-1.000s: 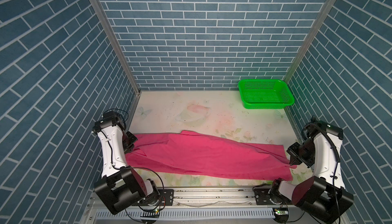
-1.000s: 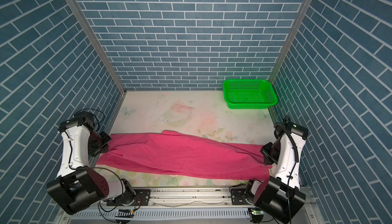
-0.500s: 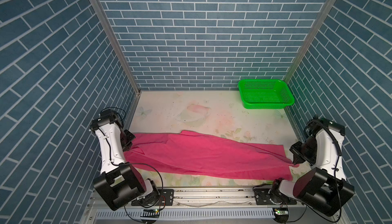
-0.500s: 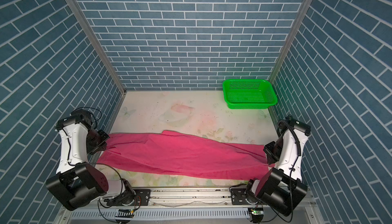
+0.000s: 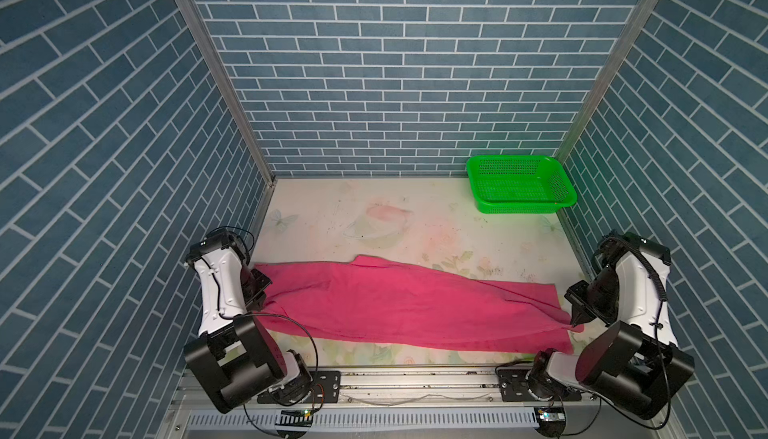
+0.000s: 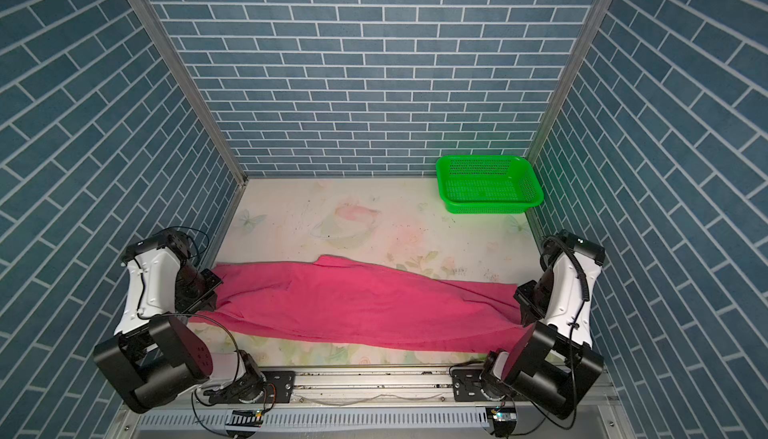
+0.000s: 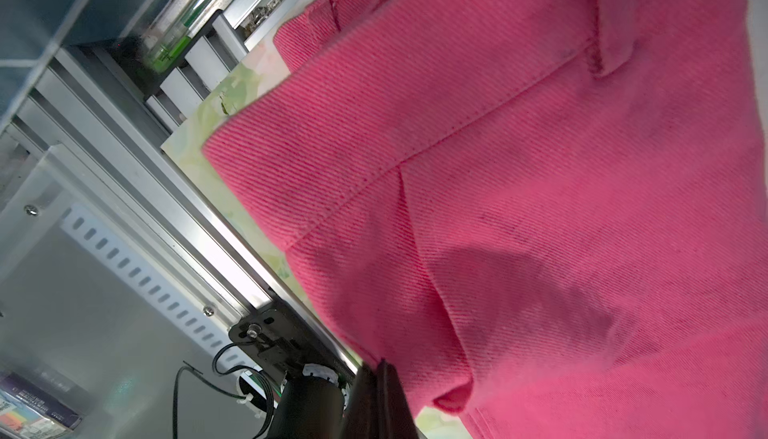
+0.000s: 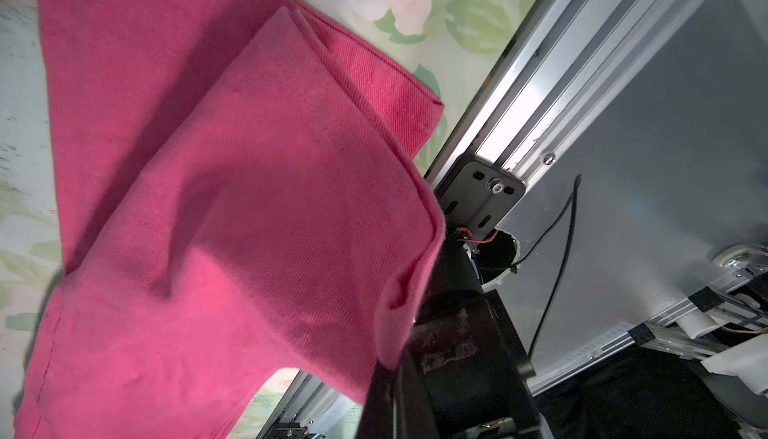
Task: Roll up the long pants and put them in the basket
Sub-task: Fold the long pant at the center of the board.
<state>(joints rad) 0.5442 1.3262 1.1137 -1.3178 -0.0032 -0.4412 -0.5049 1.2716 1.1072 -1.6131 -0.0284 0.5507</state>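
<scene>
Well apart from the green basket (image 5: pixel 521 185) and nearer the robot's base than it, along the front strip of the table (image 5: pixel 374 225): long pants (image 5: pixel 399 304), magenta-pink, laid out lengthwise and mostly flat, with a few shallow creases. Same lie in both top views. Waistband end at the side of the table away from the basket. Leg hems on the basket's own side, yet well short of it.

Left tool (image 6: pixel 210 302) pressed together at the waistband end, pinching a fold of the cloth. In the left wrist view, dark fingers (image 7: pixel 386 399) shut tight against each other at the edge of the pink twill, with a belt loop and a stitched waistband seam beyond them.

Right tool (image 5: pixel 577 322) likewise pressed together, pinching the hem corner of one leg. In the right wrist view, cloth drawn up off the table into the shut fingers (image 8: pixel 386 408), with the other leg's hem flat on the table beneath.

Basket upright in the far corner, touching neither pants nor tools.
</scene>
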